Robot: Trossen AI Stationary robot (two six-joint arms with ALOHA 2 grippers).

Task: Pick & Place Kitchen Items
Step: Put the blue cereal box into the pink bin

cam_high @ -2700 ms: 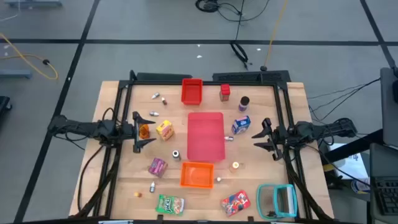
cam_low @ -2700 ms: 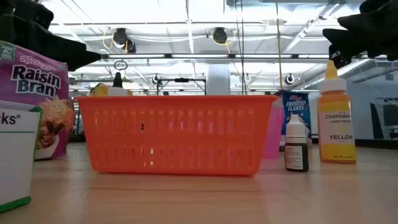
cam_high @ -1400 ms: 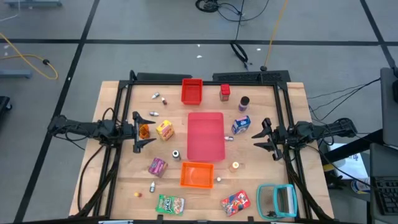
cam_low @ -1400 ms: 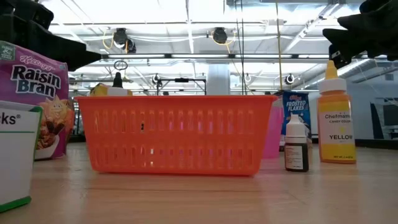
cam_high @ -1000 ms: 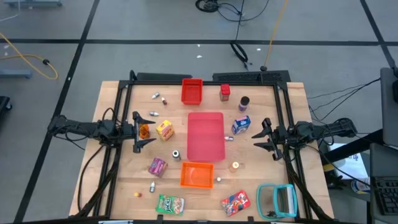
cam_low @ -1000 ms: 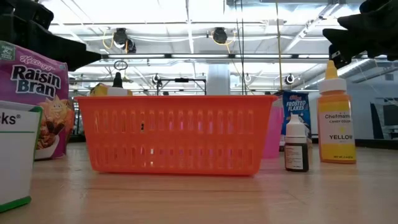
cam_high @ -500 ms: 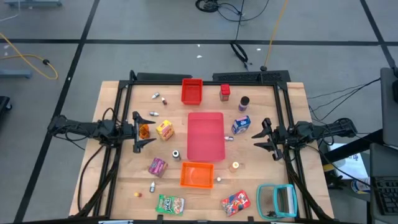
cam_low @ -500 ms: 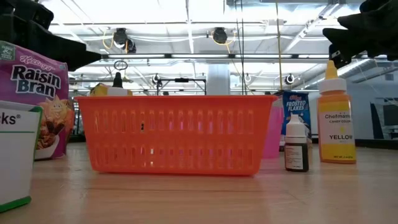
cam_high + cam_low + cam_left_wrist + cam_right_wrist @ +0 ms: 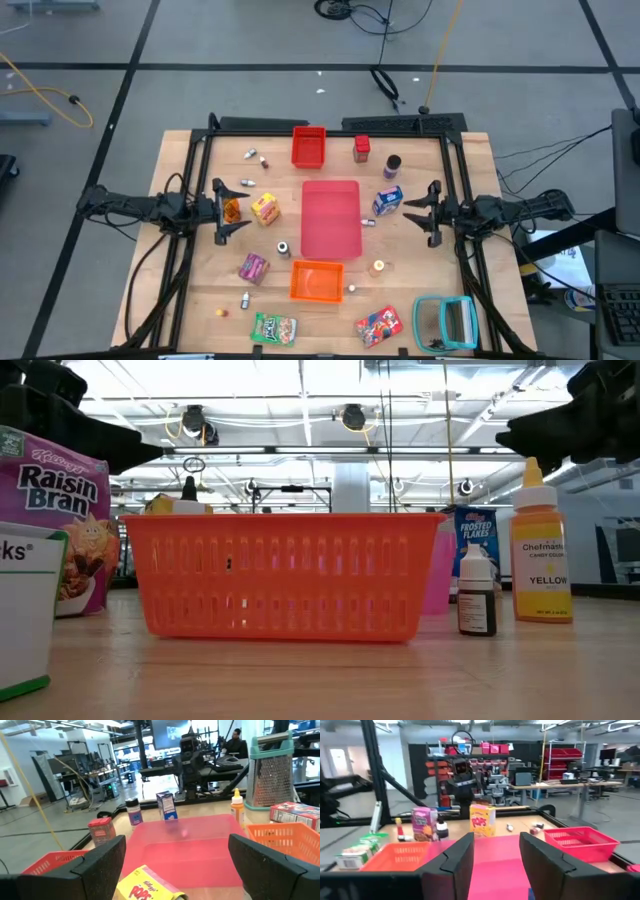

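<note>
While groceries sit scattered around the red mat (image 9: pixel 331 218), we see the left gripper (image 9: pixel 222 213) at the table's left edge, fingers spread wide, empty, just beside the yellow carton (image 9: pixel 265 208). Right gripper (image 9: pixel 428 212) hovers at the right edge near the blue carton (image 9: pixel 388 200), fingers parted, holding nothing. Orange bin (image 9: pixel 317 281) sits below the mat.

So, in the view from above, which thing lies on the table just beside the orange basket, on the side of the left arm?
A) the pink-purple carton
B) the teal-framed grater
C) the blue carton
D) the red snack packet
A: the pink-purple carton lies next to the orange basket on the left arm's side of the table.
</note>
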